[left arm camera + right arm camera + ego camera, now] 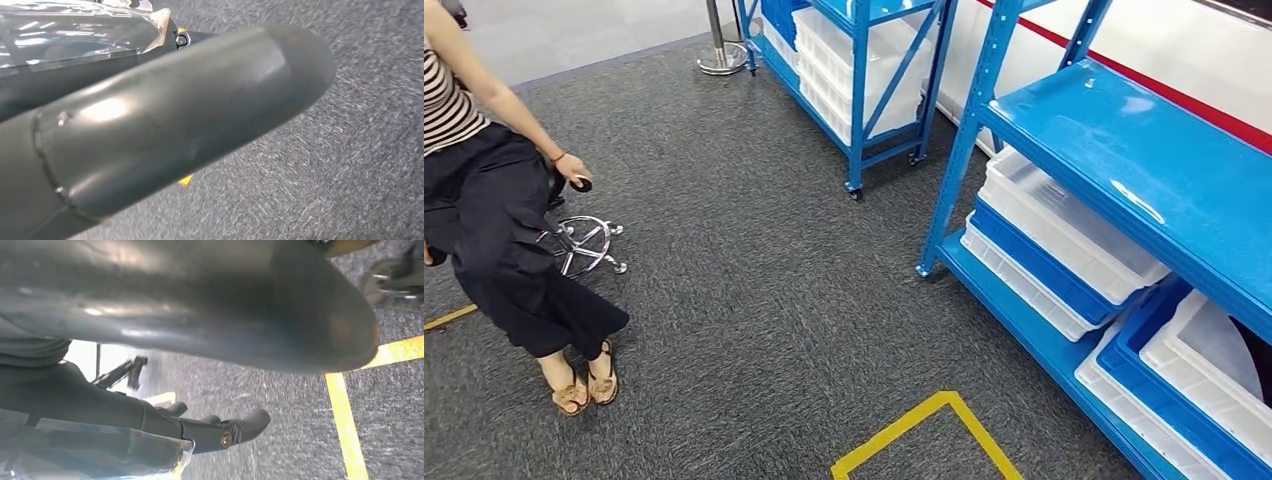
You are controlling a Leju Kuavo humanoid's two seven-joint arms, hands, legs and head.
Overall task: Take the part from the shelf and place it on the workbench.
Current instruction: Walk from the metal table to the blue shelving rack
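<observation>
A blue shelf rack stands at my right, with white bins and blue trays on its lower levels. I cannot make out any part in them. A second blue rack with white bins stands farther back. My left hand hangs over the grey carpet, its thick thumb stretched out and nothing in it. My right hand also hangs over the carpet, dark fingers stretched out and apart, holding nothing.
A person sits at the left on a chair with a chrome star base. Yellow tape marks the carpet just ahead. A metal post base stands at the back.
</observation>
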